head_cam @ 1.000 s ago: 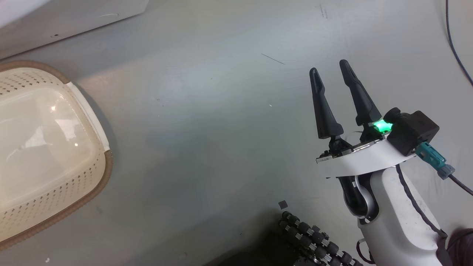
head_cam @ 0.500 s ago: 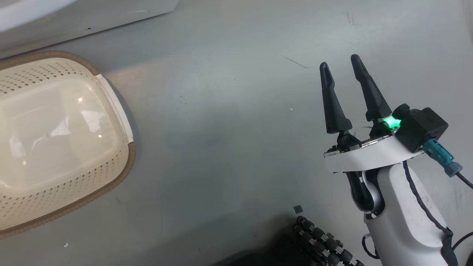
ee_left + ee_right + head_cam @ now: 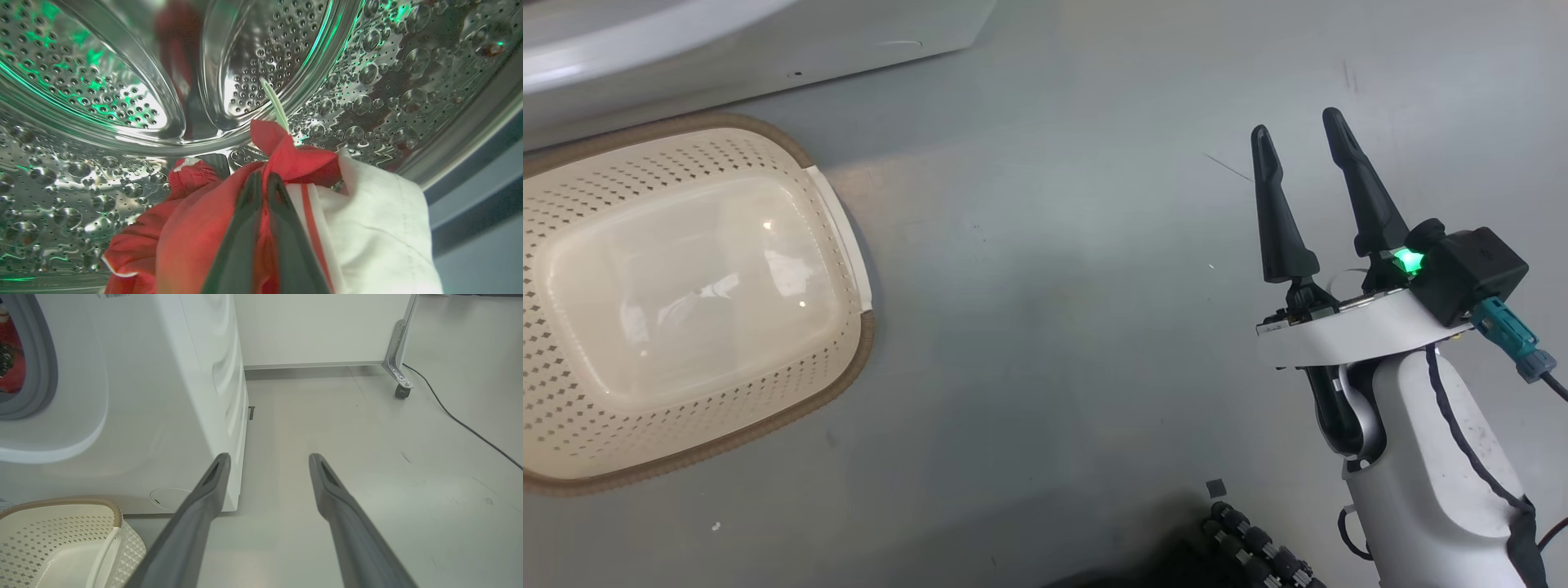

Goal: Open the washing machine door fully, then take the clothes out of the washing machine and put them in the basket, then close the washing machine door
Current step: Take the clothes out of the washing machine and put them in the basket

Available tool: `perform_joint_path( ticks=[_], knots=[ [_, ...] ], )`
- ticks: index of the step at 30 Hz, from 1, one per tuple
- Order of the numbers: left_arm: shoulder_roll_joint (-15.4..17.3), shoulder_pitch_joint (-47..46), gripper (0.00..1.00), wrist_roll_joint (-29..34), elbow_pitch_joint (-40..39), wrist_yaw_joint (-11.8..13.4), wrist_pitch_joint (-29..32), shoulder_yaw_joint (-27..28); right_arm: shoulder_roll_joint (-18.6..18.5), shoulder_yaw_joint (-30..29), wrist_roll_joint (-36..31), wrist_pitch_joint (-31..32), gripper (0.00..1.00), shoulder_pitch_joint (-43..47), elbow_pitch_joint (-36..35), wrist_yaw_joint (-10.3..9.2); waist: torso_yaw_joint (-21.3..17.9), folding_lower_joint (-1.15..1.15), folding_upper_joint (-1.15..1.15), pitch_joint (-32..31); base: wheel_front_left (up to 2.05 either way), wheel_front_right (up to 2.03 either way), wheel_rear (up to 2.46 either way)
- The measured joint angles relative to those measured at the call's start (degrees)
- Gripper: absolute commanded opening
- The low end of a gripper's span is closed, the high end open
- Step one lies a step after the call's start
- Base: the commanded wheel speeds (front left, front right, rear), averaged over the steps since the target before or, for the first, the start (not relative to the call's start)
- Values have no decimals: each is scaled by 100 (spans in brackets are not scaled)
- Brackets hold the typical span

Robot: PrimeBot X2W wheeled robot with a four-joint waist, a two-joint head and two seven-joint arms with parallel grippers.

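Note:
In the left wrist view my left gripper [image 3: 264, 176] is inside the steel drum [image 3: 81, 81] of the washing machine, shut on the red clothes [image 3: 192, 228]. A white patch of the fabric [image 3: 376, 228] bunches to the right of the fingers. My right gripper [image 3: 1296, 122] hangs open over the floor with nothing between its fingers. The cream basket [image 3: 862, 351] stands with nothing in it at the left, below the machine's white front [image 3: 768, 49]. In the right wrist view the right gripper [image 3: 269, 457] points past the machine [image 3: 163, 396]; red clothes [image 3: 14, 371] show in its opening, the basket [image 3: 81, 501] below. The washing machine door is out of view.
Grey floor lies between the basket and the right arm. My base's black roller wheels [image 3: 1258, 547] sit at the bottom. In the right wrist view a white panel [image 3: 318, 326] with a castor leg [image 3: 398, 375] stands behind, and a dark cable [image 3: 461, 420] runs across the floor.
The head camera has turned, so the whole picture has slid right and more of the basket shows. The right gripper stays open.

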Motion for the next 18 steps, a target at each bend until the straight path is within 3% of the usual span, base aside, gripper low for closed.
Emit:
perform_joint_path(
  ticks=[12,18],
  knots=[
    [-278,1310,0,270,-363,-19,-1545,-53,-9,-237,-380,0,100,101,124,48,313,0,0,-481,0,0,0],
    [-513,1926,0,401,-550,170,-2273,-46,-14,-294,-512,0,100,289,136,66,489,0,0,-773,0,0,0]
  ],
)
